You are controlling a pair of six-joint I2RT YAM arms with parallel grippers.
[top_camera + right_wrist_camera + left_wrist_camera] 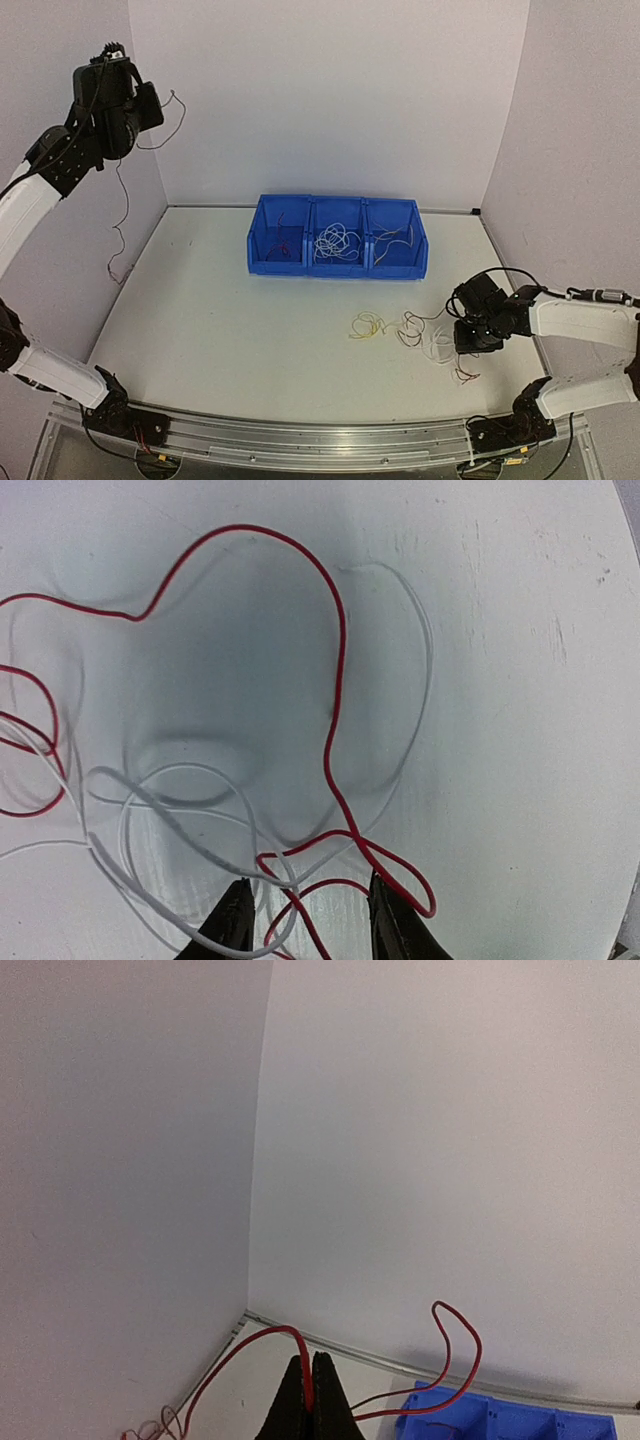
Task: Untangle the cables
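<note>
Left gripper (310,1385) hangs high by the wall, clenched on 1 red wire (262,1333) dangling toward the table (250,330); right gripper (305,915) sits low, jaws parted; tangled red and white cables (342,650) lie between and ahead of its fingertips.

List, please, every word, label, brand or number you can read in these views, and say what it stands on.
None: no text can be read in any view.
The blue bins, the table and the cables show no label.
Any marking on the arm bases is too small to tell.
</note>
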